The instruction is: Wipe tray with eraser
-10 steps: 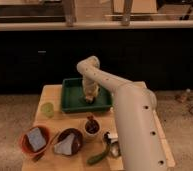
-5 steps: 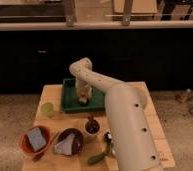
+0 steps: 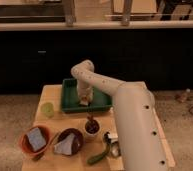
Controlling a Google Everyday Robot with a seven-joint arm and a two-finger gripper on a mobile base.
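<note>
So the arm reaches over the wooden table (image 3: 49,95) and bends down into the green tray (image 3: 70,102), with the gripper (image 3: 84,96) low inside it, around the middle and a bit toward the near wall. Right under the tip there's a small pale block, the eraser (image 3: 84,102), touching the gripper as far as I can see. Honestly can't tell if the gripper is clamped on it or just pressed against it, since the wrist blocks the view. Off to the gripper's left, outside the tray, is a little yellow-green cup (image 3: 48,109). Nearer the camera than the gripper, just past the tray's front edge, stands a white cup (image 3: 92,128) with something dark red in it. Further toward the camera and left are a dark bowl (image 3: 70,142) with a pale lump in it and an orange bowl (image 3: 36,140) holding a grey-blue block. A green vegetable (image 3: 96,158) lies at the front edge.
</note>
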